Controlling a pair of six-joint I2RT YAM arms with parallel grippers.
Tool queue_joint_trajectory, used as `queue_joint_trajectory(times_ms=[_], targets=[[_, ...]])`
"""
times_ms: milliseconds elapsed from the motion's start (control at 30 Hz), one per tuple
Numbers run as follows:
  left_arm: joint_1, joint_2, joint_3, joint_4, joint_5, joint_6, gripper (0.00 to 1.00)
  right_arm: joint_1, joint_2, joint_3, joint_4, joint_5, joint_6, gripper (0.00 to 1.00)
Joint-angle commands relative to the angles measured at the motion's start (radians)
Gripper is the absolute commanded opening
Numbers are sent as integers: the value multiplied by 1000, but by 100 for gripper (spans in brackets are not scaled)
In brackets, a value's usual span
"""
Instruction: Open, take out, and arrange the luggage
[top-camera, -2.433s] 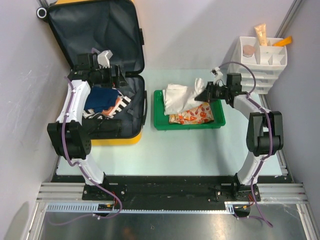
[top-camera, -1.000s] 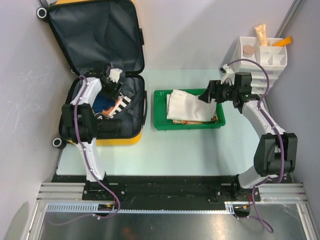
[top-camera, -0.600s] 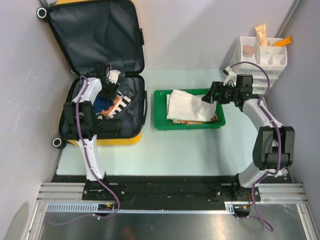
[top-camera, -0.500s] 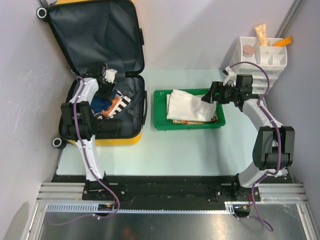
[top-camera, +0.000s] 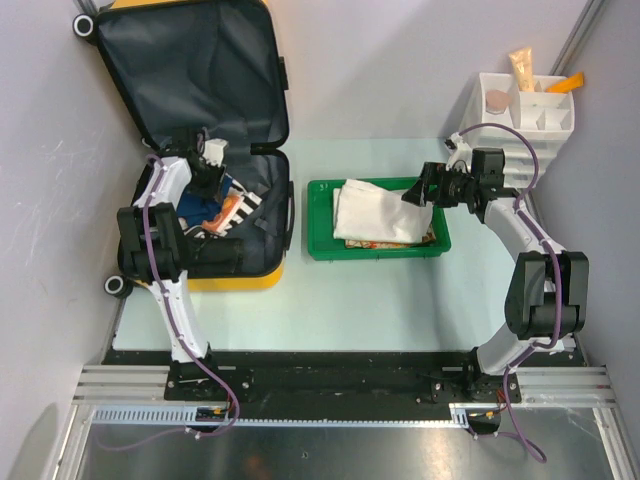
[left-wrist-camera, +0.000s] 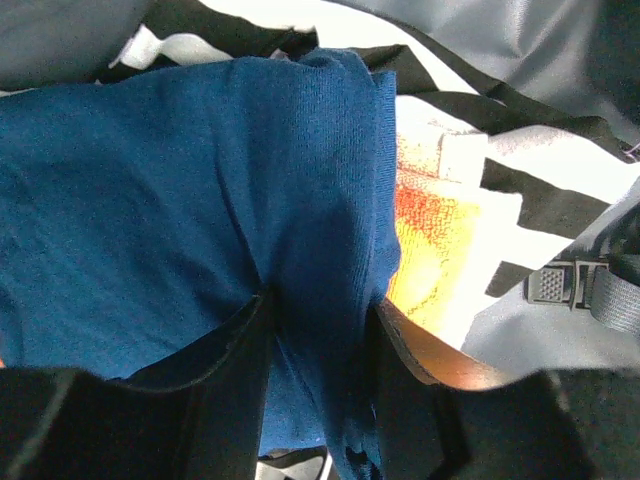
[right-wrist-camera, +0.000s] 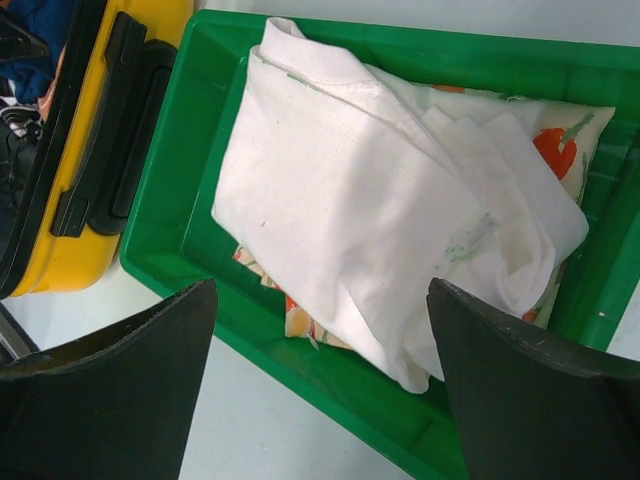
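While the right jaws gape over the tray (top-camera: 316, 225), the nearer left jaws close on blue cloth (left-wrist-camera: 150, 200) inside the luggage (top-camera: 190, 70).

White cloth placed in the tray.
The tray (top-camera: 318, 215) holds a folded cloth (top-camera: 375, 212) atop another cloth (right-wrist-camera: 585, 135). Left of the tray lies the open luggage (top-camera: 235, 278), a garment (left-wrist-camera: 150, 200) inside it between my left gripper's (left-wrist-camera: 322, 300) fingers. The organizer (top-camera: 520, 135) stands behind the tray's right end; my right gripper (right-wrist-camera: 318, 290) hangs above the tray.
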Motion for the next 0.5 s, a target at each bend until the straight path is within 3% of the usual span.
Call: queue_joint_trajectory(times_ms=[0,33,67,167,467], targets=[[10,-53,-35,-23,12,-11,46,0,3,28,31,-16,10,91],[10,-61,-44,-23,23,-15,41,3,3,28,32,-18,13,91],[12,-69,-47,-20,38,-24,25,3,3,28,35,-18,13,91],[10,-112,-52,-24,74,-61,0,7,5,30,42,-28,21,91],[-3,-332,-91,-58,236,-236,0,50,-9,30,89,-29,99,92]])
